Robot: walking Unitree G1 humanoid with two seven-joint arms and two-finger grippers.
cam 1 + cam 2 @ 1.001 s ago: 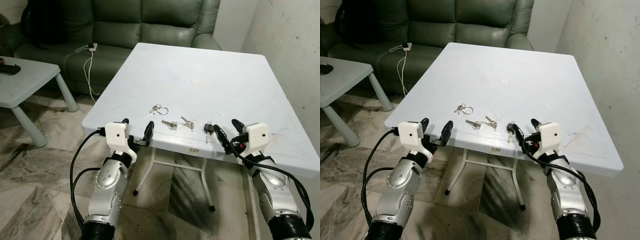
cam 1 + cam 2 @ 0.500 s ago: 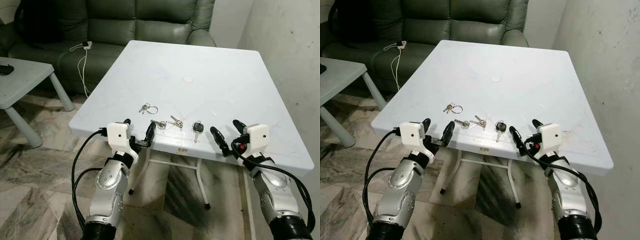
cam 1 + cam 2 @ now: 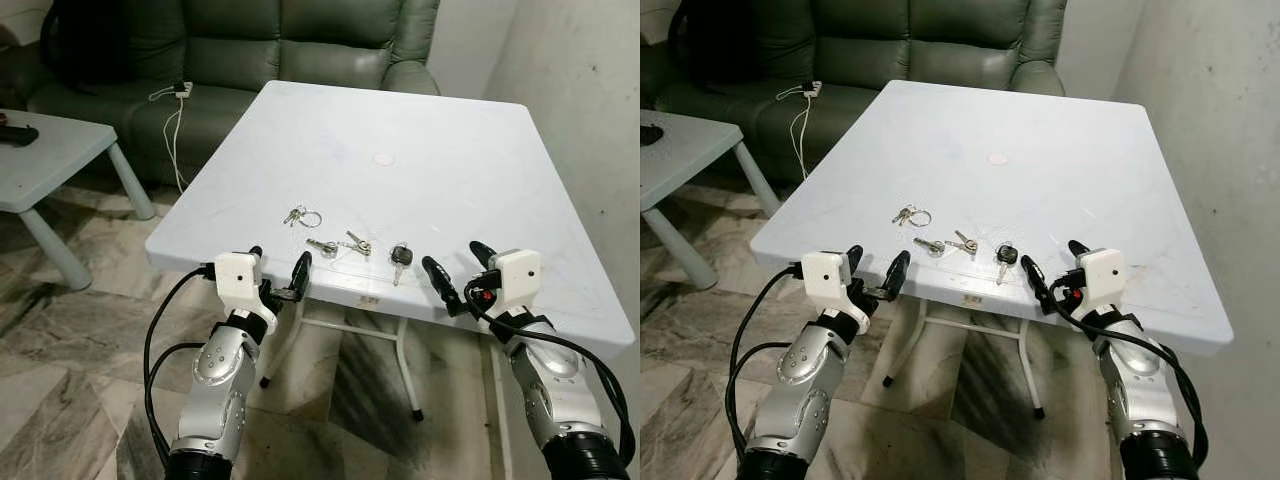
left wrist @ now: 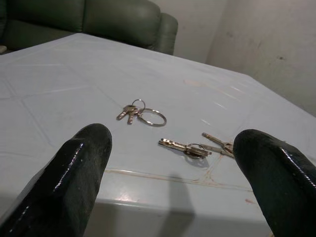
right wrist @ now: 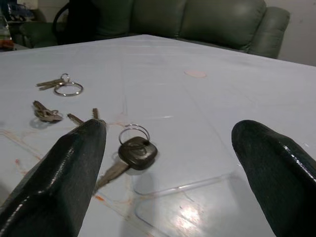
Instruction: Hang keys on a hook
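Note:
Three sets of keys lie near the front edge of a white folding table (image 3: pixel 440 130). Farthest left is a small bunch on a ring (image 3: pixel 302 215) (image 4: pixel 141 113). In the middle lie two silver keys (image 3: pixel 338 244) (image 4: pixel 197 147). To the right rests a black-headed key (image 3: pixel 400 257) (image 5: pixel 132 154). My left gripper (image 3: pixel 276 271) hovers open at the table's front edge, just before the ringed bunch. My right gripper (image 3: pixel 457 271) is open too, level with the front edge and right of the black-headed key. Both hold nothing.
A dark green sofa (image 3: pixel 260 50) stands behind the table, with a white cable (image 3: pixel 178 120) on its seat. A low white side table (image 3: pixel 50 150) is at the left. A bare wall (image 3: pixel 590 90) runs along the right. A small round mark (image 3: pixel 383 158) sits mid-table.
The camera has shifted, so the whole scene sits a little differently. Both grippers stay open at the table's front edge, and the keys lie where they were.

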